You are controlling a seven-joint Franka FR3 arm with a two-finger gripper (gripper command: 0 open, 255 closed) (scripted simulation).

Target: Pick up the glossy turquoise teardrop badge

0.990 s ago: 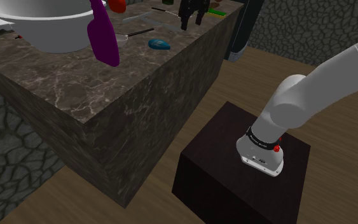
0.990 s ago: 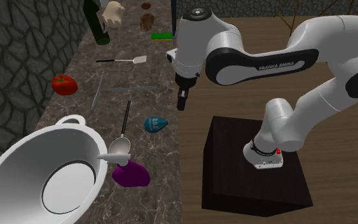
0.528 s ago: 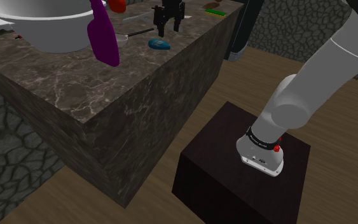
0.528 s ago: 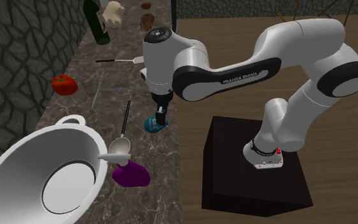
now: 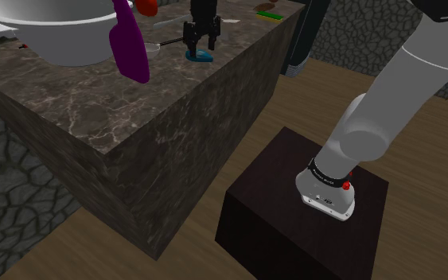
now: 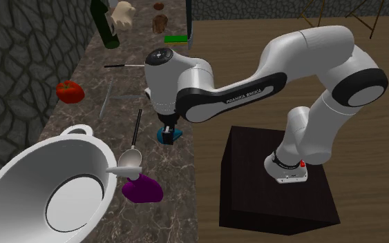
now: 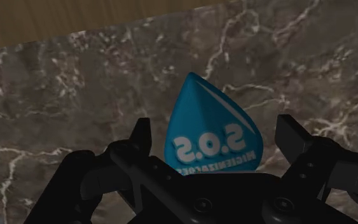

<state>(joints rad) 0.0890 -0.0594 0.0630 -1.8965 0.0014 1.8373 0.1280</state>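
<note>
Badge: The glossy turquoise teardrop badge (image 7: 209,124) lies flat on a dark, white-veined marble counter (image 5: 95,103). White "S.O.S" lettering shows on its face. Its pointed tip aims toward the counter's edge, past which wood floor (image 5: 421,239) shows.

Gripper: The black gripper (image 6: 170,132) stands directly over the badge, pointing down at it. In the wrist view its fingers (image 7: 141,137) are spread, one on each side of the badge, with a strip of marble showing between each finger and the badge. Nothing is grasped.

Arm: The white arm (image 6: 255,76) arches from the dark box stand (image 6: 255,172) across the counter's edge.

Close by: A spoon (image 6: 132,160) lies just beside the badge, toward the second exterior view's left. Below it in that view are a purple object (image 6: 143,188) and a large white bowl (image 6: 20,207), which the purple object touches.

Farther along the counter: A red tomato (image 6: 69,90), a spatula (image 6: 132,65), a dark bottle (image 6: 104,24) and a green block (image 6: 175,39) all lie well apart from the badge.

Backdrop: A rough stone wall (image 6: 20,55) runs behind the counter.
</note>
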